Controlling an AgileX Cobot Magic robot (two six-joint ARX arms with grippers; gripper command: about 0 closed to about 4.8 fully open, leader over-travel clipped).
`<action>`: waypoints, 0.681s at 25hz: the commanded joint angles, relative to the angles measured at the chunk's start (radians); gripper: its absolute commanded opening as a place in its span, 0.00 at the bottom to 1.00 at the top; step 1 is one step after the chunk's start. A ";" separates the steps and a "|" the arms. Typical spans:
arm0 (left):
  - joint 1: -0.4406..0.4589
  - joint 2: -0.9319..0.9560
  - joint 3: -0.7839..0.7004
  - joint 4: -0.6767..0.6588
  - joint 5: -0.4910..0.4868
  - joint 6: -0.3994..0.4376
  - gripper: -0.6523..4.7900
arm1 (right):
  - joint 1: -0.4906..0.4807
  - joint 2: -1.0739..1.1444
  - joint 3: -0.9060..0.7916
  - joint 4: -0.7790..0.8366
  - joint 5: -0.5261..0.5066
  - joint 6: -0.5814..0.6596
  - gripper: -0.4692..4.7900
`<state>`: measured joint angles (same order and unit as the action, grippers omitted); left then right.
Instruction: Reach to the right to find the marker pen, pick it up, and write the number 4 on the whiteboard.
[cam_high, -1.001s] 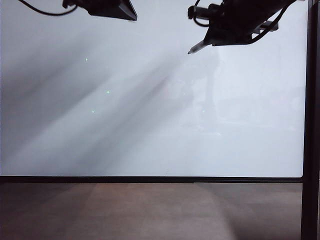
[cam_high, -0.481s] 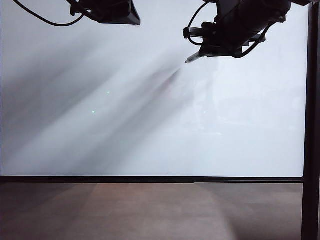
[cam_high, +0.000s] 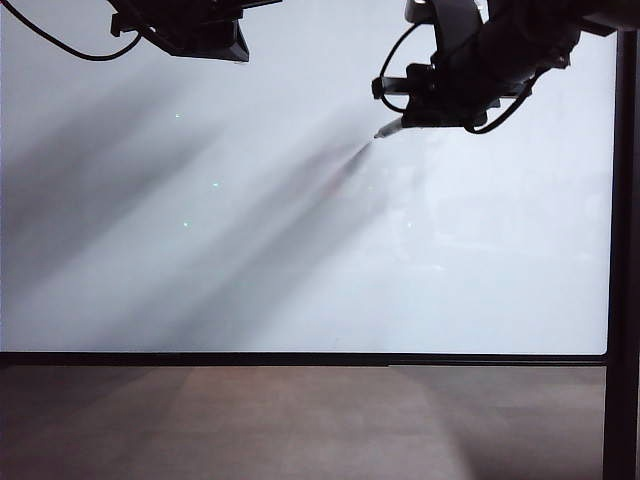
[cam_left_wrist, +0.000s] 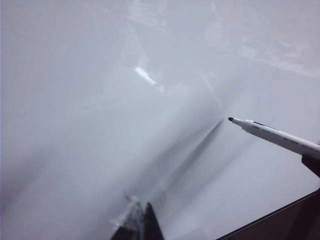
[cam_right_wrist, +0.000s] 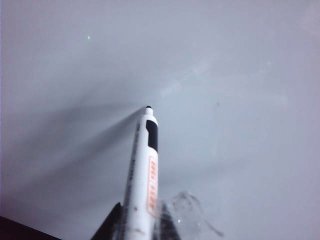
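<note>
The whiteboard (cam_high: 300, 250) fills most of the exterior view. My right gripper (cam_high: 418, 112) hangs at its upper right, shut on the marker pen (cam_high: 388, 128). The pen is a white barrel with orange print (cam_right_wrist: 144, 170) standing out between my right gripper's (cam_right_wrist: 140, 217) jaws. Its dark tip meets its own shadow on the board, at or almost at the surface. My left gripper (cam_high: 232, 42) is at the upper left, over the board, shut and holding nothing (cam_left_wrist: 143, 215). The pen (cam_left_wrist: 275, 136) also shows in the left wrist view. No number 4 is in view.
The board's thin black frame (cam_high: 300, 358) runs along its lower edge, with brown floor (cam_high: 300, 425) beyond it. A black upright post (cam_high: 625, 250) stands at the far right. Black cables (cam_high: 60, 45) hang from both arms.
My right gripper has come down toward the board with the pen, and the tip now meets its shadow. My left gripper has drifted a little to the left.
</note>
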<state>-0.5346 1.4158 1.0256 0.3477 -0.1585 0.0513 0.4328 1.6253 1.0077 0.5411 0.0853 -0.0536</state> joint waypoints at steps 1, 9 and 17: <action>0.000 -0.002 0.005 0.012 0.004 0.000 0.11 | -0.011 0.002 0.007 0.038 -0.006 -0.006 0.08; 0.000 -0.003 0.005 0.009 0.004 0.000 0.11 | -0.031 0.003 0.007 0.048 -0.010 -0.007 0.08; 0.000 -0.003 0.005 0.005 0.005 -0.007 0.11 | -0.041 0.004 0.007 0.056 -0.010 -0.007 0.08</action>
<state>-0.5346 1.4158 1.0256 0.3466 -0.1577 0.0505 0.3931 1.6318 1.0077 0.5709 0.0704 -0.0586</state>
